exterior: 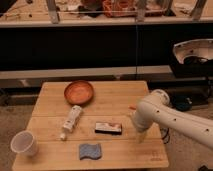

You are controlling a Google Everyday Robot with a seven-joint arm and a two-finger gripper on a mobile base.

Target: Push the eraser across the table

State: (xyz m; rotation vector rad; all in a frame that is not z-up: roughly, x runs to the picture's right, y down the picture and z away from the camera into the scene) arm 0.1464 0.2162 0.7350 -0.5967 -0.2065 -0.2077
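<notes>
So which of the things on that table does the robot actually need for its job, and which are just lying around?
Part of the job: the eraser; the table it slides across; the gripper, down low just right of the eraser.

Just lying about: orange bowl; white tube; blue sponge; white cup.

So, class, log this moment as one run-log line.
eraser: on table, untouched | pincer: right of eraser, apart | push: not begun

You were in a lab or workshop, it seemed: a cluttered shelf (pixel 95 22) with an orange bin (pixel 119 7) ran behind the table (pixel 116 98), white equipment (pixel 193 50) stood at right, and the gripper (pixel 141 134) hung low over the table's right side
</notes>
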